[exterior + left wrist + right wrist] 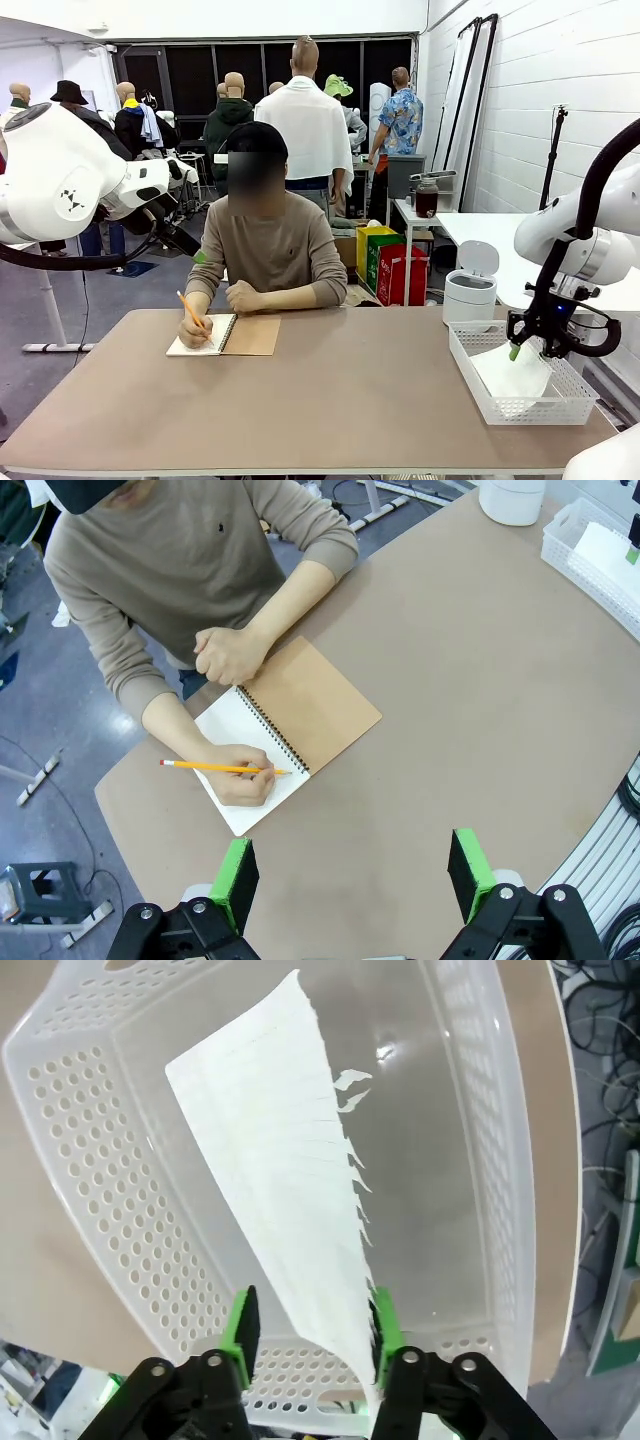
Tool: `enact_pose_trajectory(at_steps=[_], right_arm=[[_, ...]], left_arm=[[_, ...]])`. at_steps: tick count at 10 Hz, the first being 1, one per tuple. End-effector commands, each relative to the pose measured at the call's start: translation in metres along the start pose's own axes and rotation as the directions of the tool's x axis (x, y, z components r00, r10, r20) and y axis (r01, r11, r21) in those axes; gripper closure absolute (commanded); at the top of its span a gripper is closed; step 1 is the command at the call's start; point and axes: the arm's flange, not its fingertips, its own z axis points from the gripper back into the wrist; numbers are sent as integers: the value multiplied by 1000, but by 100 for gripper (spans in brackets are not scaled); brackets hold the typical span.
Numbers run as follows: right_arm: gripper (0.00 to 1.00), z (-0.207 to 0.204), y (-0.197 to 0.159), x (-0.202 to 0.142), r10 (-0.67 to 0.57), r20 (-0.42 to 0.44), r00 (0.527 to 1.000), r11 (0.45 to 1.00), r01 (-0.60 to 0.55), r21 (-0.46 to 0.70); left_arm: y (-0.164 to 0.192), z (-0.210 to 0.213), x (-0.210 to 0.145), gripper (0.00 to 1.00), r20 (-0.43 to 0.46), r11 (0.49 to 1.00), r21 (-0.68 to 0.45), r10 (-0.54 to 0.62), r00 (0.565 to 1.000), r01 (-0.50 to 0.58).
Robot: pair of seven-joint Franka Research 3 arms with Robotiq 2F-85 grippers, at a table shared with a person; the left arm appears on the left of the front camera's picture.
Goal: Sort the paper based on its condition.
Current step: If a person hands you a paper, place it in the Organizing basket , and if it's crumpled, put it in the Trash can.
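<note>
**A:** How does the right gripper [312, 1322] stand?
**B:** Its jaws are apart, above the white basket [110, 1190]. The paper [290, 1180] is inside the basket, its lower end against one green pad [386, 1328].
**A:** And the left gripper [350, 872]?
**B:** Its jaws are spread too, over the table [480, 710]. Beyond it a person's hand [240, 783] holds a pencil [215, 767] on the notebook [320, 695], well apart from the basket.

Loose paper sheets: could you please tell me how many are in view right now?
1. The sheet stands tilted in the white basket on the robot's right. It is between the open fingers of the right gripper and leans on one. Others beneath it could be hidden.
</note>
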Motion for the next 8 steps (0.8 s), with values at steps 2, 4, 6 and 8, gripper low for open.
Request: enact_pose_trajectory(at_steps=[2, 4, 6, 8], right_arm=[[0, 19, 16, -10, -77, -3, 997, 995, 77, -70], [0, 21, 25, -12, -104, -23, 994, 990, 102, -98], [0, 18, 31, -13, -127, -44, 991, 985, 120, -126], [0, 16, 29, -10, -160, -33, 987, 978, 154, -139]], left_arm=[[1, 1, 0, 0, 12, 1000, -6, -2, 1000, 2], [1, 1, 0, 0, 12, 1000, -6, -2, 1000, 2], [1, 1, 0, 0, 12, 1000, -6, -2, 1000, 2], [1, 1, 0, 0, 12, 1000, -6, -2, 1000, 2]])
